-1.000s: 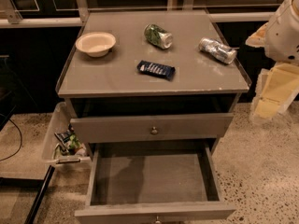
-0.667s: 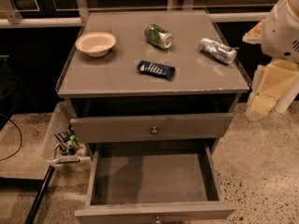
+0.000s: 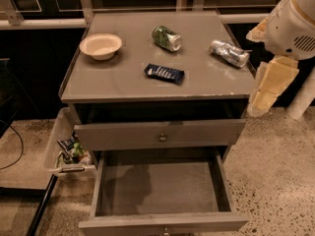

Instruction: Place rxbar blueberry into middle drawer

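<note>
**Q:** What does the view hold, largest first?

**A:** One cabinet (image 3: 123, 85). One drawer (image 3: 162, 191), pulled open under the knobbed front (image 3: 160, 134), with its floor bare. One gripper (image 3: 268, 90), off the cabinet's right edge; it is wide open.

**Q:** And on top?

**A:** One bowl (image 3: 101, 45), two cans, namely a green can (image 3: 166, 37) and a silver can (image 3: 229, 53), and one bar (image 3: 165, 73). The bar lies at centre front, leftward of the gripper in view. Its long axis runs roughly left to right. The silver can sits nearer the gripper.
</note>
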